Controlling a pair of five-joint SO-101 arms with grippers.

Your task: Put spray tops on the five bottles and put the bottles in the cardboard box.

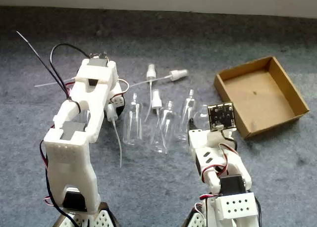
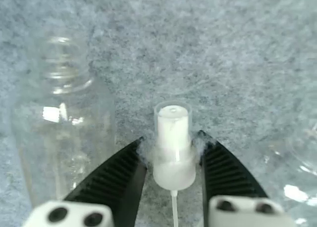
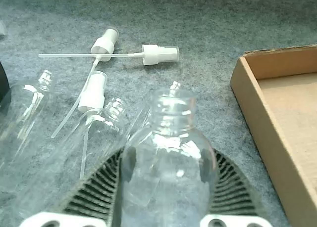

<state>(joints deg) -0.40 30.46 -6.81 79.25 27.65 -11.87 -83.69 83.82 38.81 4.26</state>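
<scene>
Lying on the mat between the black fingers of the left gripper (image 2: pixel 172 139) is a white spray top (image 2: pixel 173 158). The fingers are closed in on its collar, one each side, both touching, and the cap end pokes out past the fingertips. Its thin tube (image 1: pixel 119 148) trails free away from the gripper, over the grey mat (image 1: pixel 163 192); whether the tip touches the mat, cannot tell. One of the clear bottles (image 2: pixel 62 123) is just beside the gripped top, neck open, no top on it. Right gripper (image 3: pixel 168 155): ribbed fingers are spread to the width of the held bottle (image 3: pixel 168 138) and pressed against its body on both sides. That bottle is also uncapped. In the high view it sits at the right end of the group, nearest the box (image 1: pixel 262 96), with the left gripper at the left end. Between the two grippers three more uncapped bottles lie on their sides close together. Beyond them, three loose tops (image 3: pixel 161 54) lie on the mat with tubes attached. The tubes of the two farther ones cross, and the third lies nearer the bottles. The box is brown cardboard, open side up, on the mat to the right of the group and apart from it.
</scene>
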